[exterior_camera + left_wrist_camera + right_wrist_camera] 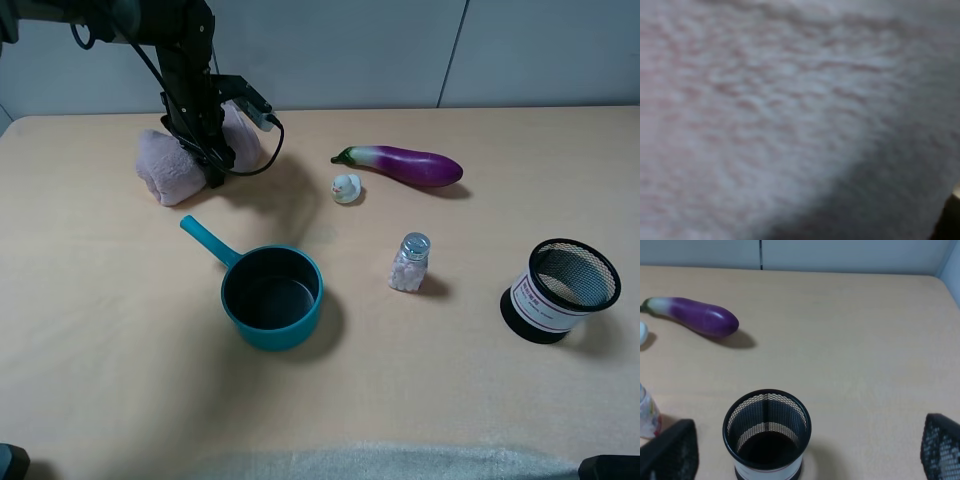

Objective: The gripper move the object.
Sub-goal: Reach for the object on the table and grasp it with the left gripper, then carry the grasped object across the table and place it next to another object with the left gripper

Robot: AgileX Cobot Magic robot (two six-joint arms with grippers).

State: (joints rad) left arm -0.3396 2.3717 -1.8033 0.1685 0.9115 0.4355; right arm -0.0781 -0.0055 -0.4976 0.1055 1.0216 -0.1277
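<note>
Here, one pink towel bundle (pixel 165 170) under the left gripper (pixel 212 160)

It lies at the table's (pixel 100 380) far left. The gripper's jaws are buried in it, still open but closing. The right gripper's (pixel 807 450) jaws stand apart near one mesh cup (pixel 755 417). Also one saucepan (pixel 300 325) and one eggplant (pixel 410 165).

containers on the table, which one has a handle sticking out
The teal saucepan: a long straight handle juts from its rim. The black mesh cup and the small capped jar have no handle.

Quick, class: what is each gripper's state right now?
Left gripper: closing on the pink towel.
Right gripper: open, holding nothing.
</note>
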